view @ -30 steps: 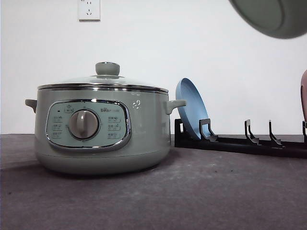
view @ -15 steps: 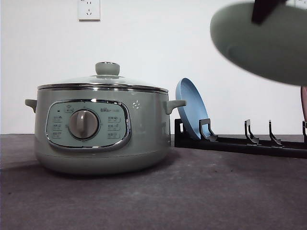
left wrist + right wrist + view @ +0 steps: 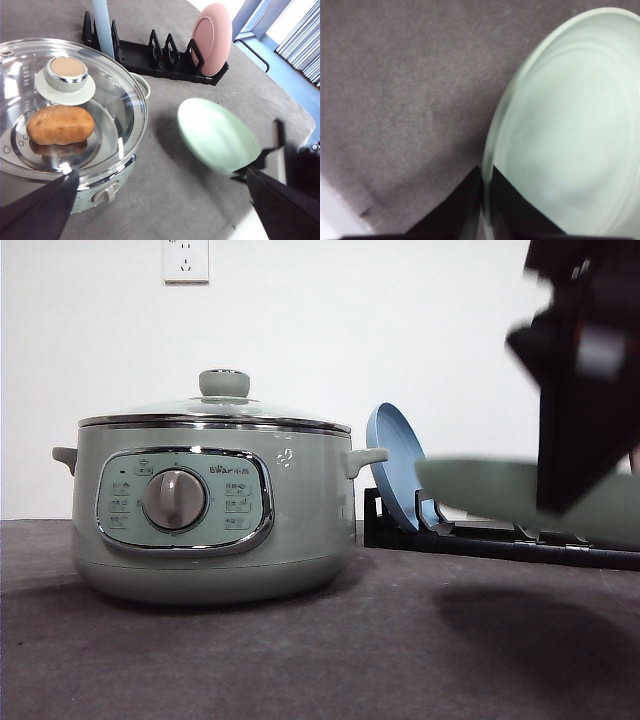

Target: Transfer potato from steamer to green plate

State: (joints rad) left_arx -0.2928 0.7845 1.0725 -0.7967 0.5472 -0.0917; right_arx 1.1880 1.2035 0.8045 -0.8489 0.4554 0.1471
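- Pinching the green plate (image 3: 570, 130) by its rim, my right tool (image 3: 485, 200) has its fingers closed on it, held level just above the counter (image 3: 300, 660).
- My left wrist view shows the potato (image 3: 60, 125) inside the steamer (image 3: 210, 510) under the glass lid (image 3: 70, 110); the front view hides it.
- Left tool (image 3: 160, 210): how far open, I cannot tell.
- Panel lettering is too small to read.
- Bare counter lies between plate and steamer.

- The green plate (image 3: 490, 495) is motion-blurred, cut off at the front view's right edge.
- The right gripper (image 3: 580, 390) is a dark blur covering part of the plate.
- The steamer (image 3: 65, 125) is cropped at the left wrist view's left edge.
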